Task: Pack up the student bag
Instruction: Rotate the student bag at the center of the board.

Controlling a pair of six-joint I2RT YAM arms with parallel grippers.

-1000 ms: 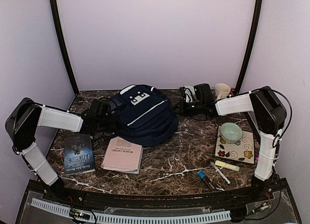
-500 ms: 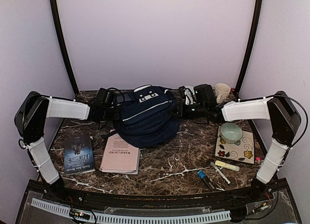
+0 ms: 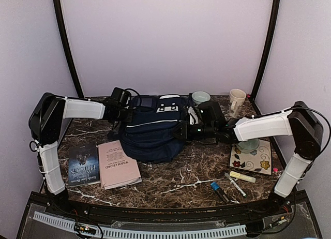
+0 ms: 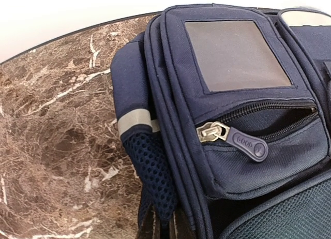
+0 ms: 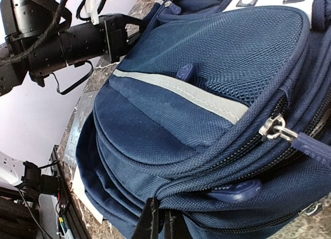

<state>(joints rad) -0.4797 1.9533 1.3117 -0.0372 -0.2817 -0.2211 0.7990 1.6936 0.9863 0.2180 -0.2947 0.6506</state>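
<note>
The student bag (image 3: 152,130), a navy backpack with a white stripe, lies at the back middle of the table. My left gripper (image 3: 123,114) is at its left side. In the left wrist view the gripper (image 4: 164,229) is shut on the bag's mesh side pocket, next to a small pocket with its zip (image 4: 232,138) partly open. My right gripper (image 3: 182,131) is at the bag's right side. In the right wrist view it (image 5: 161,226) is shut on a fold of the bag's fabric (image 5: 155,146) just below a zip line.
A dark book (image 3: 84,165) and a pink booklet (image 3: 118,164) lie front left, the booklet touching the bag. A floral tile (image 3: 254,160) with a green bowl (image 3: 249,144), a highlighter (image 3: 242,176) and markers (image 3: 221,190) are at the right. A mug (image 3: 237,99) and bowl (image 3: 199,97) stand behind.
Both grippers kept hold of the bag's sides and moved it. The bag turned and straightened. The pink booklet slid left and turned a little.
</note>
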